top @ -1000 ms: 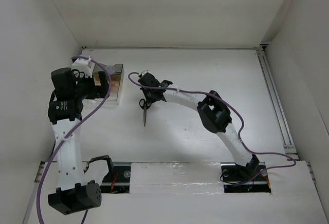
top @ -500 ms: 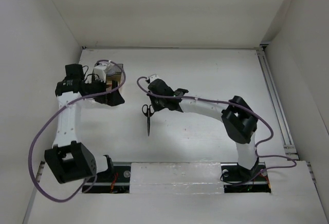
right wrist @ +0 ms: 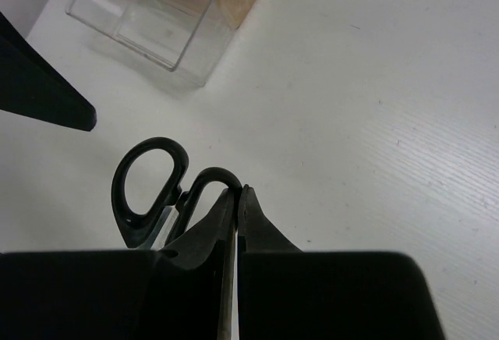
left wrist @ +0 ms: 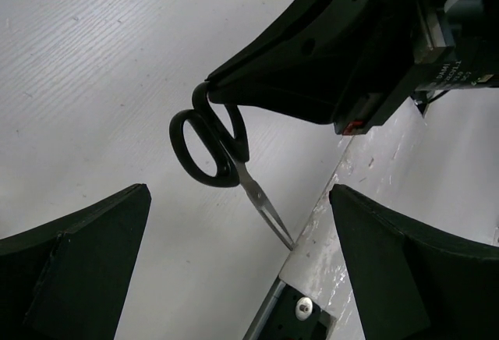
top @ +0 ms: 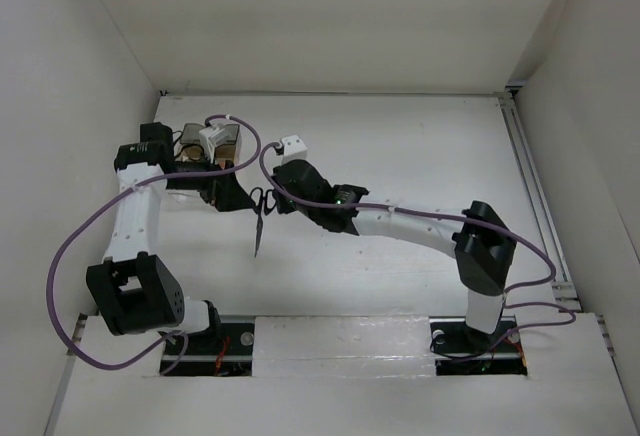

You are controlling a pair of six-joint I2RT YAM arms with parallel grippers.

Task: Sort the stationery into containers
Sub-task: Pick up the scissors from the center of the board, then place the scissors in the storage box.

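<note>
Scissors [left wrist: 207, 149]: you're looking at smooth, glossy black plastic handles, while the blades are showing bare grey metal with a dull sheen. Box [right wrist: 168, 20] is reading as clear hard plastic, glossy and catching reflections. Table [right wrist: 374, 83] is showing matt white with a fine ribbed grain. The left gripper fingers [left wrist: 86, 270] are looking matt black, faintly grainy. Edge strip [left wrist: 374, 161] is glinting like shiny, crinkled film.
</note>
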